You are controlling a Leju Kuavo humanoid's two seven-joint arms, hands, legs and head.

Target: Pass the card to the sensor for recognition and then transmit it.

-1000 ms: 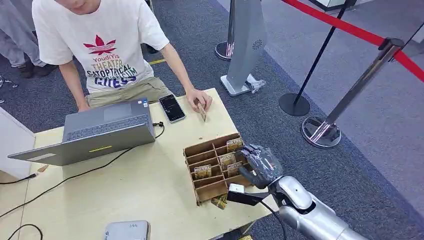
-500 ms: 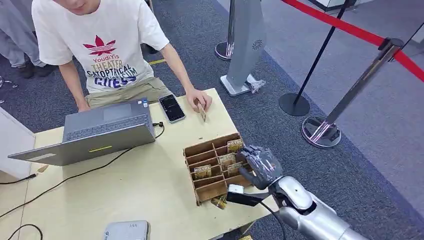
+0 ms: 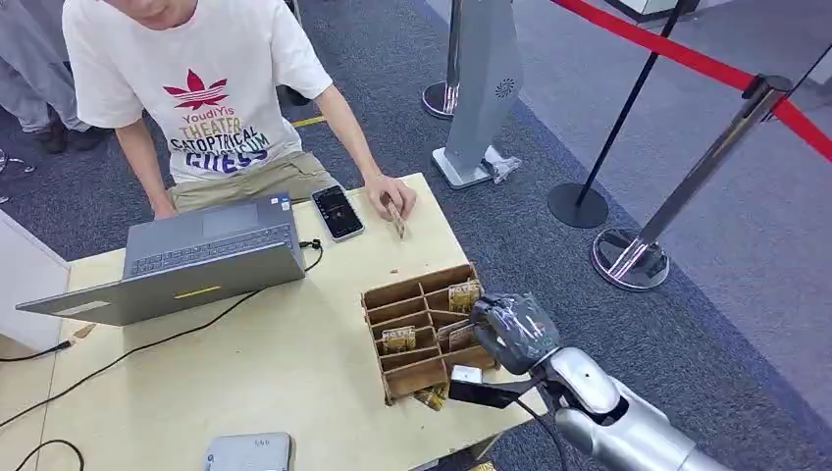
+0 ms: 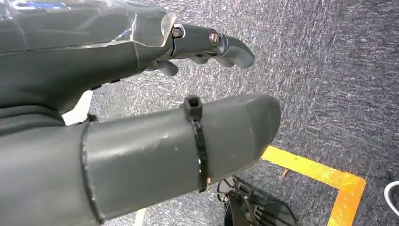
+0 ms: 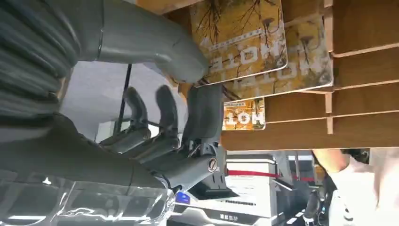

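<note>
The robot's right hand (image 3: 512,331) is pinching a card (image 5: 242,37) between thumb and finger inside the cardboard organizer (image 3: 417,324); a neighbouring card (image 5: 291,61) overlapping it could be dragging out too. The left hand (image 4: 141,103) is hanging empty, fingers loosely apart.

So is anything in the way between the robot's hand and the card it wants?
Nothing visible is. The right hand is already at the cardboard organizer, and its thumb and a dark finger flank the card.
</note>
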